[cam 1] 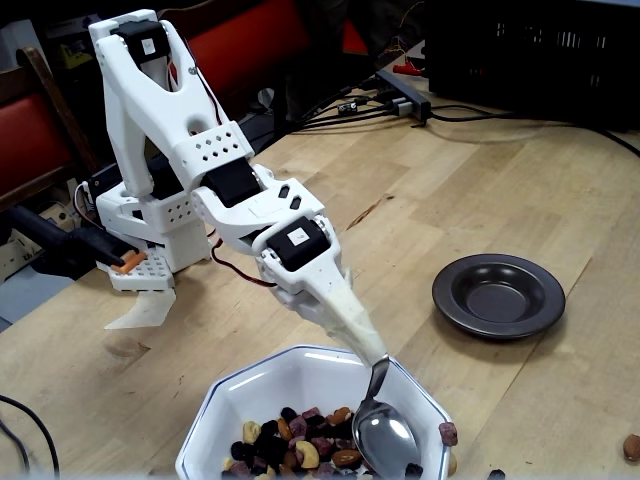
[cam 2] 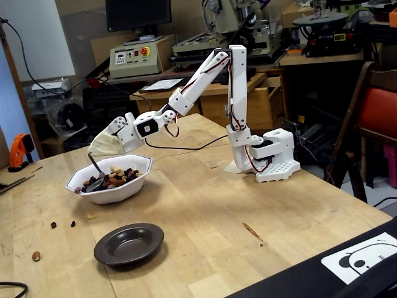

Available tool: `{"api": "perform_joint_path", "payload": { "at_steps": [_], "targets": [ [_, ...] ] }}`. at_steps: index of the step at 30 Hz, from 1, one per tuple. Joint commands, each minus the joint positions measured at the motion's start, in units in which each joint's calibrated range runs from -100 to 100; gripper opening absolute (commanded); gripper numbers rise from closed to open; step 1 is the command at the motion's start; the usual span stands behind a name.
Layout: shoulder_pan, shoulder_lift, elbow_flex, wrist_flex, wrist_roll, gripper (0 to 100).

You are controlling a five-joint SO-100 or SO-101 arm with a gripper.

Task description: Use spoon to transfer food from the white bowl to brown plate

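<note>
In both fixed views my gripper (cam 1: 368,350) (cam 2: 98,151) hangs over the white bowl (cam 1: 262,384) (cam 2: 133,185), its fingers wrapped in pale tape and shut on the handle of the spoon (cam 1: 385,432) (cam 2: 94,182). The spoon's oval bowl rests low among the food (cam 1: 292,441) (cam 2: 119,176), a heap of raisins, nuts and pink bits, and looks bare and shiny. The brown plate (cam 1: 498,295) (cam 2: 129,243) lies empty on the table, apart from the white bowl.
Loose food pieces lie on the wood beside the bowl (cam 2: 62,224) (cam 1: 631,446), one on the bowl's rim (cam 1: 447,433). The arm's white base (cam 2: 270,161) stands behind. Cables and a black crate (cam 1: 530,55) sit at the table's far edge; an orange tool (cam 2: 21,151) lies nearby.
</note>
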Motion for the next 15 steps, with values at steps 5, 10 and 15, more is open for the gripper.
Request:
{"api": "perform_joint_path", "payload": {
  "at_steps": [5,10,15],
  "targets": [
    [0.7,-2.5,-2.6,-1.4,-0.1,2],
    [0.7,-6.1,-2.2,-1.4,-0.1,2],
    [0.6,-9.5,-1.9,-1.4,-0.1,2]
  ]
}}
